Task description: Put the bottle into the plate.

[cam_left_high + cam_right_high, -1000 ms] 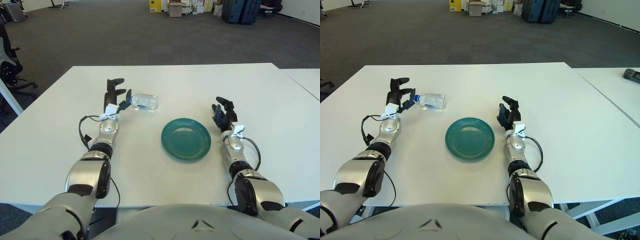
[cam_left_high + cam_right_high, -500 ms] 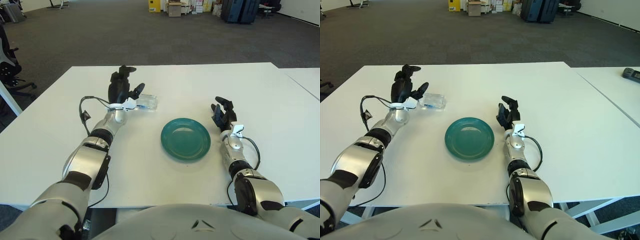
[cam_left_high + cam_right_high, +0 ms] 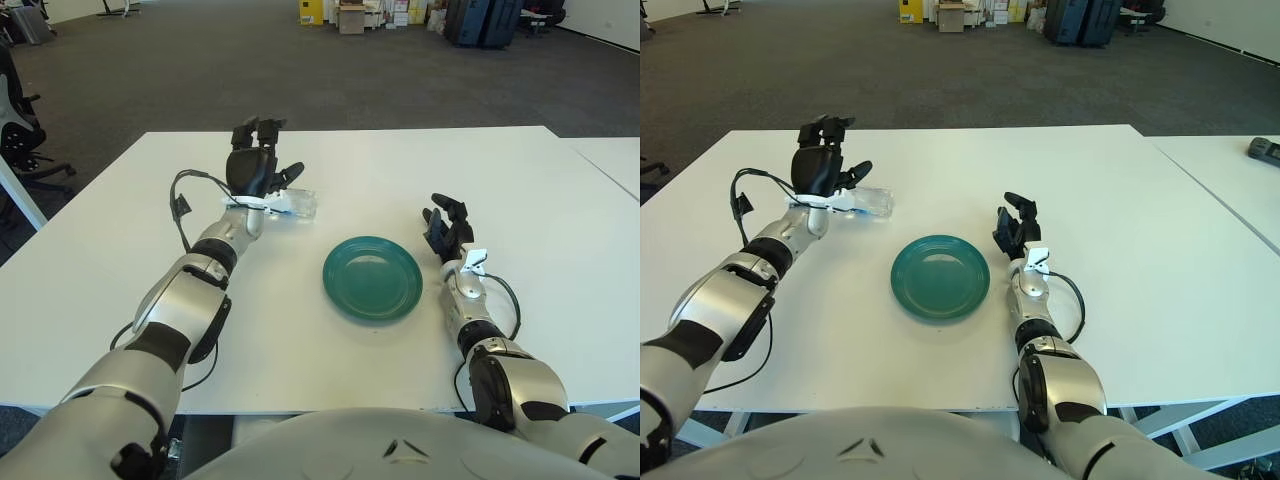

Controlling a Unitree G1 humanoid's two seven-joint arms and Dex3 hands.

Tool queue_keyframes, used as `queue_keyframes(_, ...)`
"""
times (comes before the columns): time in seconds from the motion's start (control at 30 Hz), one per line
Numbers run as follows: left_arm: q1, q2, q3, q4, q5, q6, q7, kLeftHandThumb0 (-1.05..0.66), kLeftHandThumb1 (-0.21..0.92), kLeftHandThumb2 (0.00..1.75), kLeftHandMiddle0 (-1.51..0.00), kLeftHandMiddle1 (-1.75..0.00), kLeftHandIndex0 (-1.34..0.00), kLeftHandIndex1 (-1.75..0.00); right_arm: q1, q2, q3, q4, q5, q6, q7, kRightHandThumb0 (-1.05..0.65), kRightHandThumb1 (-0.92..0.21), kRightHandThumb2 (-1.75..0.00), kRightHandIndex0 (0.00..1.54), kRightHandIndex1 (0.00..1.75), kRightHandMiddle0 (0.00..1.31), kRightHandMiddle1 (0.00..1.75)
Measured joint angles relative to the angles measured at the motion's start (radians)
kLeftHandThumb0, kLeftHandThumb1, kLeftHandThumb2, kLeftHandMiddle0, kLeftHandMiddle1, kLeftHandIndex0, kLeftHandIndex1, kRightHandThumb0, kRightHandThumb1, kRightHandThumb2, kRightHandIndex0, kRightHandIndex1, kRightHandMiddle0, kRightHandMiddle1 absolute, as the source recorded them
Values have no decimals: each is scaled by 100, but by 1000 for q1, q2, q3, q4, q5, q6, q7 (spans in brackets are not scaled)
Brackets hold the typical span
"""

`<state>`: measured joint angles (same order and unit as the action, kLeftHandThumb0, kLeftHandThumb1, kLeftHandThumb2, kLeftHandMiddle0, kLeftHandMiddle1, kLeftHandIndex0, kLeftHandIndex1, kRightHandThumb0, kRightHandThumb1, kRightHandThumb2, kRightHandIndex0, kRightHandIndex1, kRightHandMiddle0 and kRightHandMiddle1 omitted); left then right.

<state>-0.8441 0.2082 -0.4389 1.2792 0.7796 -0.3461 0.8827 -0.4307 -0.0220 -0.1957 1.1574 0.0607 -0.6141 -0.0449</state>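
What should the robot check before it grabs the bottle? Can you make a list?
1. Bottle lies on its side on the table, within reach: ok.
2. Left hand is above the bottle's near end, fingers spread: ok.
3. Fingers closed around the bottle: not ok, nothing held yet.
4. Plate has nothing in it: ok.
5. Path from bottle to plate has nothing in the way: ok.
6. Right hand shows right of the plate, out of the way: ok.
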Motion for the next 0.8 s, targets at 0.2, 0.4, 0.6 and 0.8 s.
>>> queue_keyframes(0.2, -49, -33, -93, 38, 64, 97, -54, -105, 92, 93, 0, -1, 0, -21, -5, 1, 1, 2, 0, 6, 3, -67, -92, -76, 54, 17, 0, 107)
queue_keyframes(0.4, -82, -55, -158, 74, 94, 138, -254, -105, 92, 95, 0, 0, 0, -2, -7, 1, 2, 2, 0, 6, 8, -68, -92, -77, 46, 40, 0, 110)
queue_keyframes(0.6, -76, -69, -194, 102, 97, 161, -434, -105, 92, 96, 0, 0, 0, 0, -5, 1, 1, 2, 1, 4, 20, -67, -92, -77, 40, 56, 0, 109)
queue_keyframes(0.8, -50, -70, -192, 108, 82, 165, -564, -105, 92, 98, 0, 0, 0, 0, 0, 1, -3, 0, 3, -6, 32, -67, -92, -76, 40, 59, 0, 107)
